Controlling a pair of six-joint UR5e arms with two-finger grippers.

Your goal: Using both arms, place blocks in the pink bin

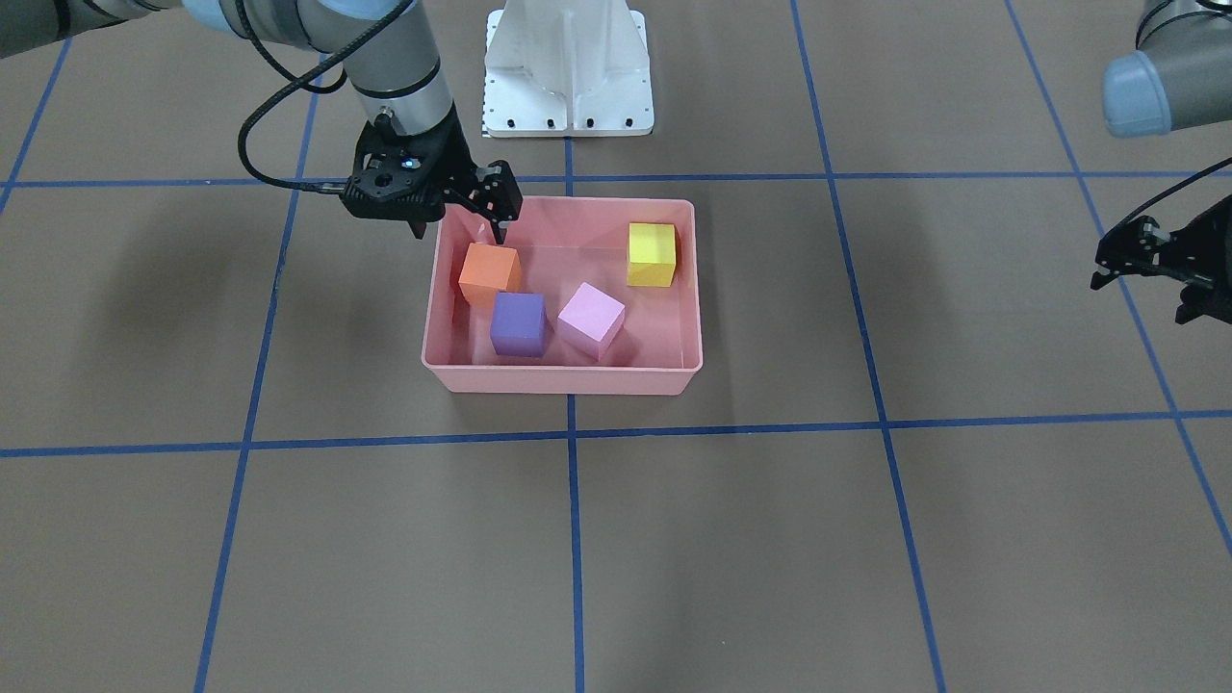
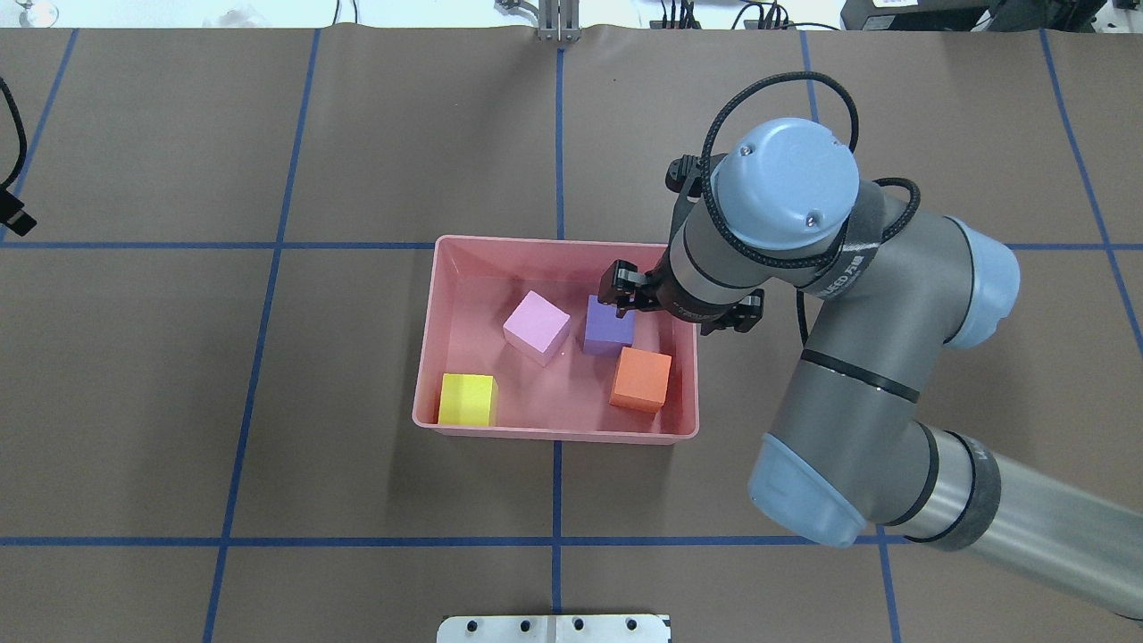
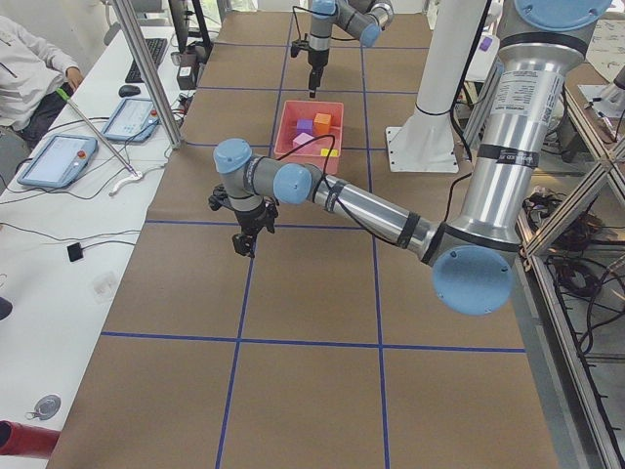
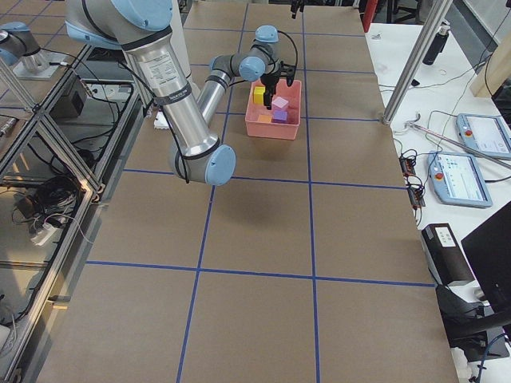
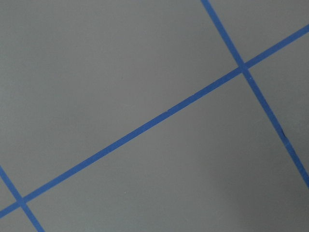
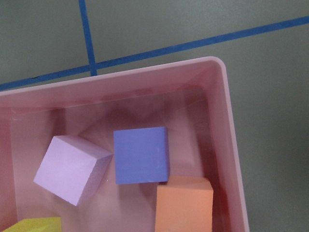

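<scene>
Bin: pink bin (image 1: pixel 568 380) sits mid tabletop (image 1: pixel 770 539), long side across the robot's front, in line with the white base (image 1: pixel 568 67).
Blocks: all four lie inside the bin, none on the tabletop.
Orange block (image 1: pixel 490 272): at the bin's end on the robot's right, close to that end wall.
Purple block (image 1: pixel 518 322): just beside the orange one, on the far side from the robot. Corners near or touching; cannot tell which.
Pink block (image 1: pixel 590 318): near the bin's middle, turned at an angle to the walls, one corner up against the purple block in the right wrist view.
Yellow block (image 1: pixel 652 254): alone in the corner nearest the robot on its left, well apart from the other three.
Right gripper (image 1: pixel 460 236): hangs over the bin's right end wall, fingers (image 1: pixel 499 217) spread wide with nothing between them. One is over the inside, the other over the tabletop outside.
Left gripper (image 1: pixel 1140 300): well away from the bin, above bare tabletop on the robot's left. It is partly cut by the frame edge; fingers look spread and empty. Left wrist view shows only tabletop and blue tape lines (image 5: pixel 145 128).
</scene>
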